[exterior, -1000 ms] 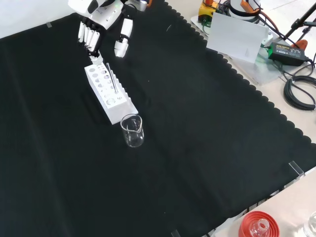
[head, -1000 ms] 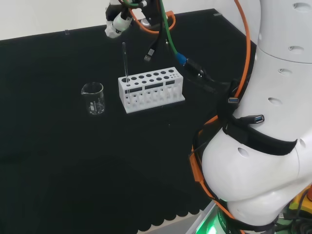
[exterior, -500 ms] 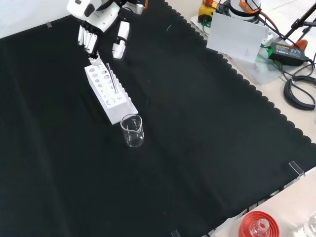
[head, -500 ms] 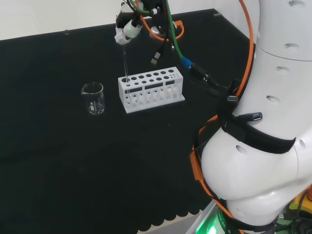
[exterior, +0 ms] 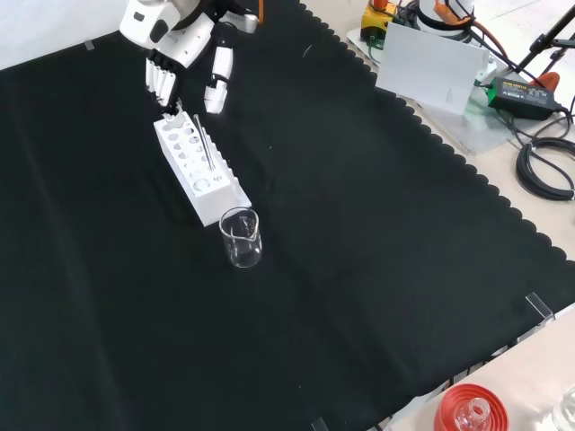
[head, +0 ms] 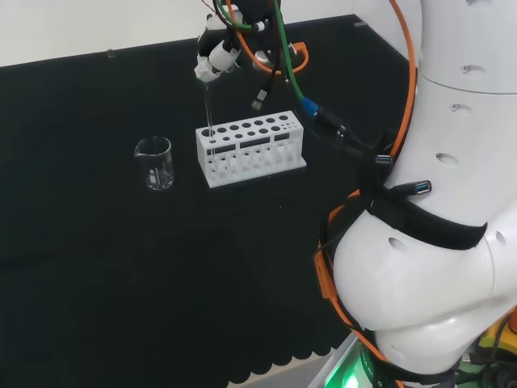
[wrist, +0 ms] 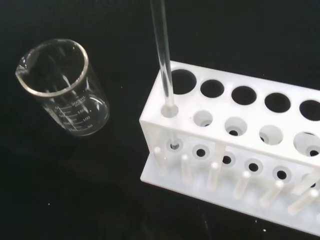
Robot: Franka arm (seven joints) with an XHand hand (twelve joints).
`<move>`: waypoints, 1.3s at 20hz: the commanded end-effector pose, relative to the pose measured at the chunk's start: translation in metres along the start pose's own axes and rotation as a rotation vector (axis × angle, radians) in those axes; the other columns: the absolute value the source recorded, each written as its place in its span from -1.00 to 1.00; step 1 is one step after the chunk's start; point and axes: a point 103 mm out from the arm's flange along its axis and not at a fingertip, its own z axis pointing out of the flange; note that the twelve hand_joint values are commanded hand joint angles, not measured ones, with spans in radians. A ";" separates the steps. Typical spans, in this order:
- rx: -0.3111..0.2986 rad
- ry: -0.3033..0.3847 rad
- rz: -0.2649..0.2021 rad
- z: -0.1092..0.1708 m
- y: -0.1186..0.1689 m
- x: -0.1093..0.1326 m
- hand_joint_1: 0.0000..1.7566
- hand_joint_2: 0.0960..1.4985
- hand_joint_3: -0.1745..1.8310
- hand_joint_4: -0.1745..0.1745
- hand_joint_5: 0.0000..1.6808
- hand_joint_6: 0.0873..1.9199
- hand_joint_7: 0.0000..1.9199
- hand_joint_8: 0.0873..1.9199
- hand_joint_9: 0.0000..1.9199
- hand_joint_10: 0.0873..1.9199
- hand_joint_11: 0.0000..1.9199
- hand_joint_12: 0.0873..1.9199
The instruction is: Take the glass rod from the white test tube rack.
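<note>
Glass rod (head: 208, 109) just below hand (head: 212, 61)

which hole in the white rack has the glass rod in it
The small corner hole at the end of the white test tube rack nearest the beaker. The glass rod stands in it; the other visible holes are empty.

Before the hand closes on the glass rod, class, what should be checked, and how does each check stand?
1. Glass rod upright in an end hole of the white test tube rack: ok.
2. Hand open, fingers partly bent: ok.
3. Hand at the rod's top in the head view: ok.
4. Rod between fingers and thumb: cannot tell.
5. Rack flat on the black cloth: ok.
6. Beaker apart from the rack, off the lift path: ok.
</note>
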 end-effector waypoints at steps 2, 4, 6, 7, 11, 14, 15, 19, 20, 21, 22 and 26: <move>0.035 -0.012 0.004 0.010 0.002 0.001 -0.33 0.50 -1.00 -0.26 -0.43 -0.26 -0.36 -0.19 -0.15 -0.22 -0.15 0.30; 0.048 -0.018 0.004 0.013 0.003 0.003 -0.33 0.50 -1.00 -0.26 -0.43 -0.26 -0.36 -0.19 -0.14 -0.22 -0.13 0.29; 0.066 -0.039 -0.016 0.014 0.004 0.007 -0.32 0.50 -1.00 -0.26 -0.43 -0.26 -0.36 -0.19 -0.13 -0.22 -0.12 0.29; 0.068 -0.043 -0.017 0.015 0.005 0.007 -0.31 0.49 -1.00 -0.26 -0.42 -0.25 -0.36 -0.19 -0.13 -0.22 -0.12 0.29; 0.063 -0.068 -0.024 0.015 0.009 0.009 -0.14 0.47 -1.00 -0.24 -0.34 -0.21 -0.34 -0.19 -0.10 -0.25 -0.05 0.25; 0.042 -0.083 -0.026 0.015 0.012 0.012 0.00 0.46 -1.00 -0.26 -0.27 -0.20 -0.29 -0.23 -0.05 -0.29 0.03 0.21; 0.030 -0.081 -0.023 0.016 0.013 0.012 0.05 0.46 -1.00 -0.28 -0.24 -0.20 -0.27 -0.24 -0.02 -0.31 0.06 0.19; -0.005 -0.097 -0.042 0.019 0.016 0.008 0.16 0.48 -1.00 -0.37 -0.16 -0.20 -0.21 -0.27 0.07 -0.38 0.17 0.12; -0.002 -0.102 -0.040 0.021 0.016 0.008 0.17 0.48 -1.00 -0.38 -0.14 -0.20 -0.20 -0.27 0.08 -0.38 0.19 0.12; -0.002 -0.099 -0.041 0.021 0.016 0.008 0.18 0.49 -1.00 -0.39 -0.13 -0.20 -0.19 -0.27 0.09 -0.39 0.20 0.12; 0.000 -0.096 -0.038 0.022 0.016 0.007 0.18 0.49 -1.00 -0.39 -0.13 -0.19 -0.19 -0.27 0.10 -0.39 0.22 0.11; -0.004 -0.090 -0.026 0.021 0.017 0.008 0.18 0.49 -1.00 -0.39 -0.13 -0.19 -0.18 -0.27 0.11 -0.41 0.23 0.09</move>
